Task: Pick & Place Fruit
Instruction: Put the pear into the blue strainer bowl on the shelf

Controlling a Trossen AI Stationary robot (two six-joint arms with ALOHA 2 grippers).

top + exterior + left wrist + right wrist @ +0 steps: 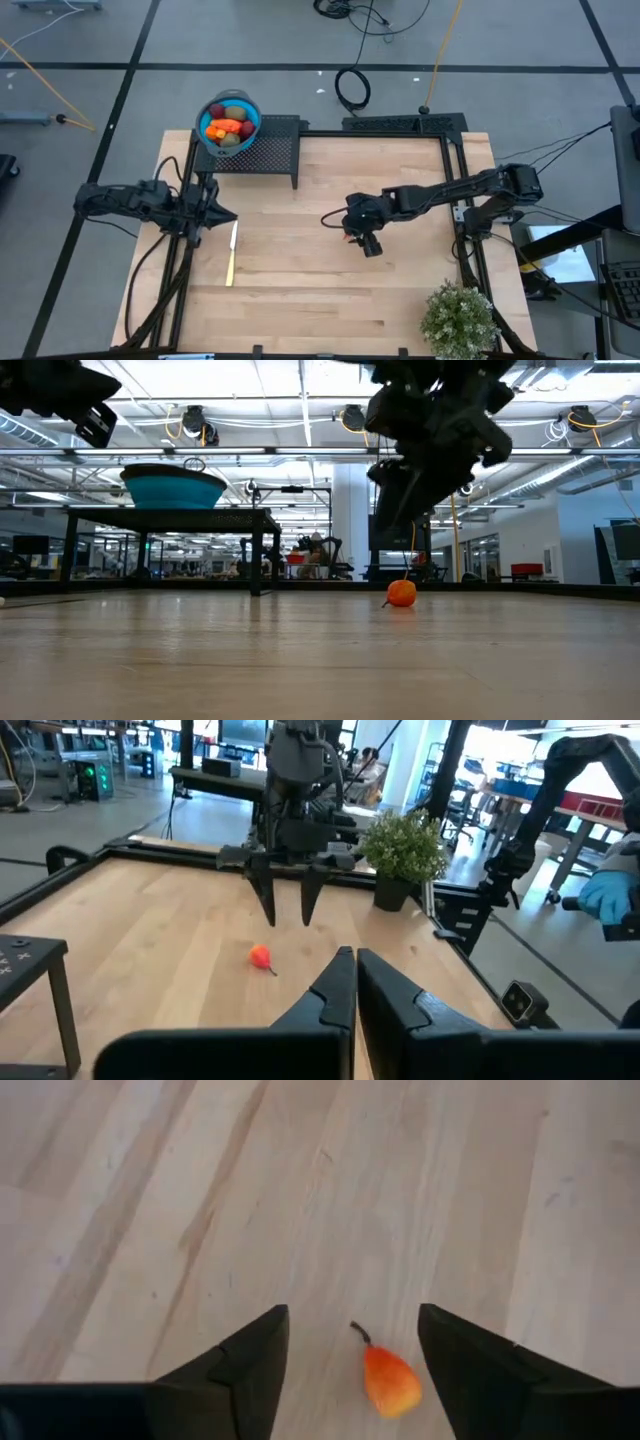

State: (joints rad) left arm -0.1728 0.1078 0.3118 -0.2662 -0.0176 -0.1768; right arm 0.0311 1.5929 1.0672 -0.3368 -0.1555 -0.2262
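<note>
Fruit is the matter here: one small orange piece (390,1380) with a dark stem is lying on the bare tabletop (380,290), well apart from the blue bowl (229,122), and the right gripper (352,1355) is hanging straight above it with its two dark fingers (245,1360) standing spread wide, one to each side of the piece and touching nothing. In the low view the same orange piece (401,593) is sitting on the wood under the right gripper (405,510), with clear air between them; the left wrist view is showing it (261,957) just beside the downward-pointing fingertips (268,910). The rest of the fruit (228,128), orange, dark red and olive-green pieces, is lying heaped inside the blue bowl, which is standing on a dark raised rack (265,150) at the far edge of the tabletop. The left gripper (225,214) is waiting on the bowl's side of the tabletop, nearer the front than the bowl, its fingers (335,990) pressed together and holding nothing. A slim pale knife (231,254) is lying flat on the wood just beside that gripper's tip. A small potted plant (458,318) is standing at the front corner farthest from the bowl.
</note>
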